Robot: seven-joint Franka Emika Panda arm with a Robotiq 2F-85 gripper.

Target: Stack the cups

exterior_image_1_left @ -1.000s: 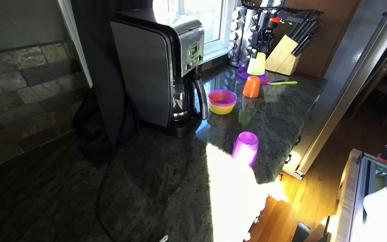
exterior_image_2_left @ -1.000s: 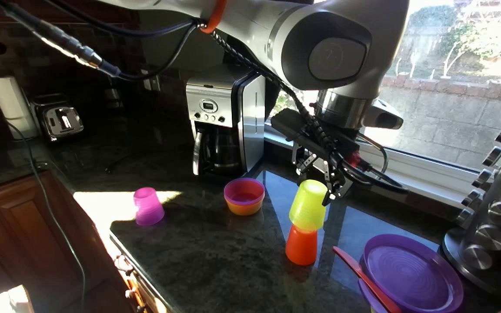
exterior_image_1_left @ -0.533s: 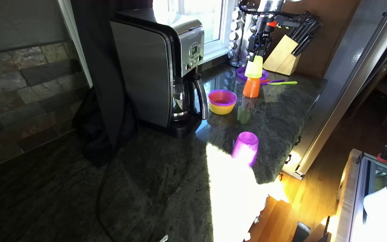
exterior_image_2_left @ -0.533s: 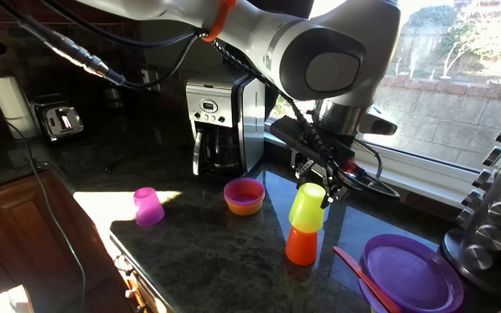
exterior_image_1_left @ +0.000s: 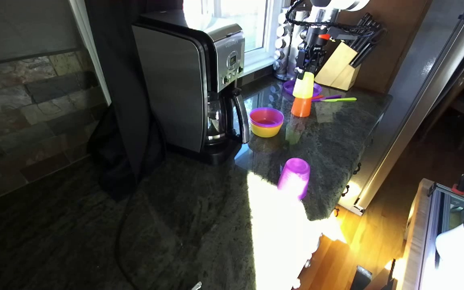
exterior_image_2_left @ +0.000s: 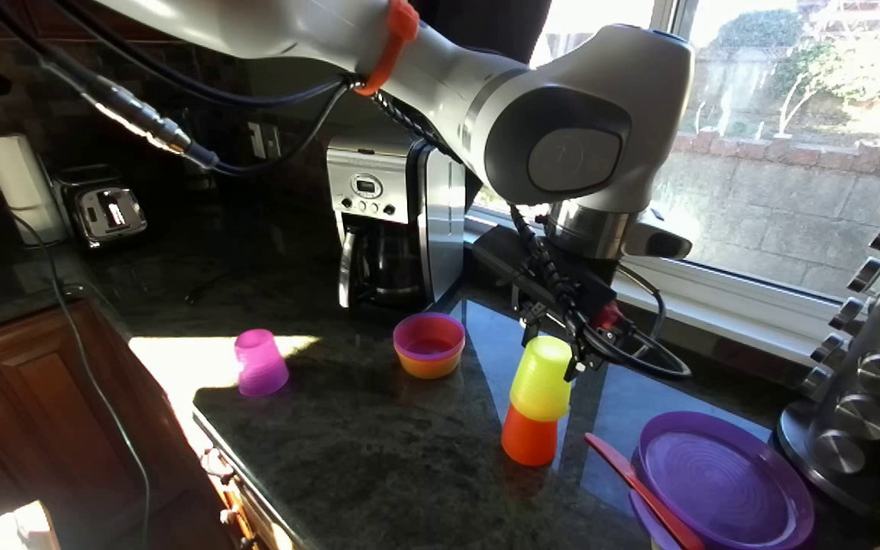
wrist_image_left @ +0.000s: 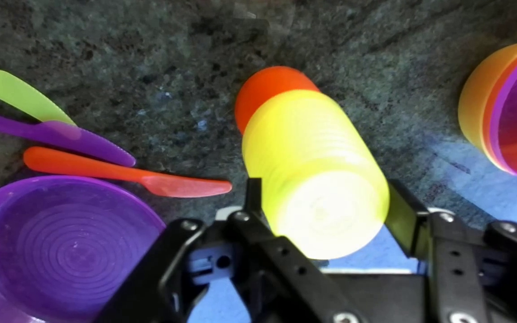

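An orange strap [exterior_image_2_left: 391,55] rings the white, black-cabled arm [exterior_image_2_left: 448,80].

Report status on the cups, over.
Gripper closed on inverted lime cup. Appears partway over orange cup. Magenta cup apart. Red knife nearby, seemingly not in the way.

Between the jaws, the lime-yellow plastic tumbler [wrist_image_left: 308,143] hides the top of the orange plastic tumbler [wrist_image_left: 260,87] below, no clue how deep it goes. One fingertip of the black two-fingered gripper [exterior_image_2_left: 552,360] is lost behind it in an exterior view. Wrist view crops the round purple plastic plate [wrist_image_left: 79,251] left of the jaws and the nested orange-and-purple plastic bowls [wrist_image_left: 473,103] to their right. Well apart from the jaws, glare eats part of the magenta plastic tumbler [exterior_image_1_left: 295,173].
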